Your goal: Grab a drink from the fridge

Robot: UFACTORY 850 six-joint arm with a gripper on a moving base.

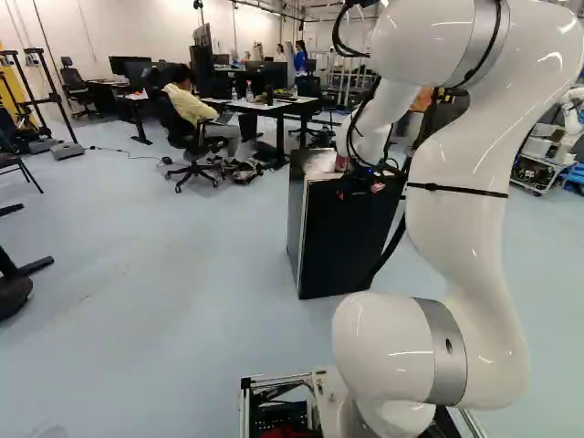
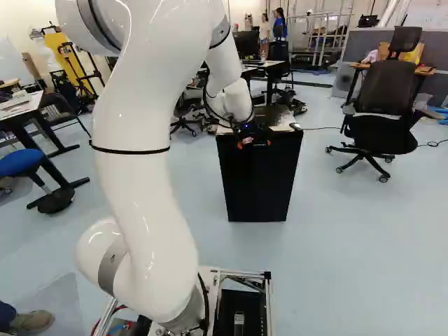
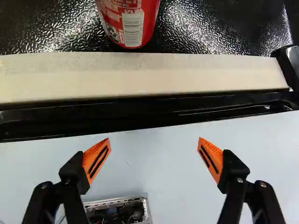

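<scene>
- Gripper (image 2: 255, 143), one: fingers spread wide, nothing held; set at the fridge's near edge.
- Can (image 3: 132, 22), one, red: upright on the fridge's black textured top, ahead of the fingers, beyond the pale strip (image 3: 140, 74).
- Fridge (image 2: 259, 182), one, black: on the floor (image 2: 350, 245), ahead of the base.
</scene>
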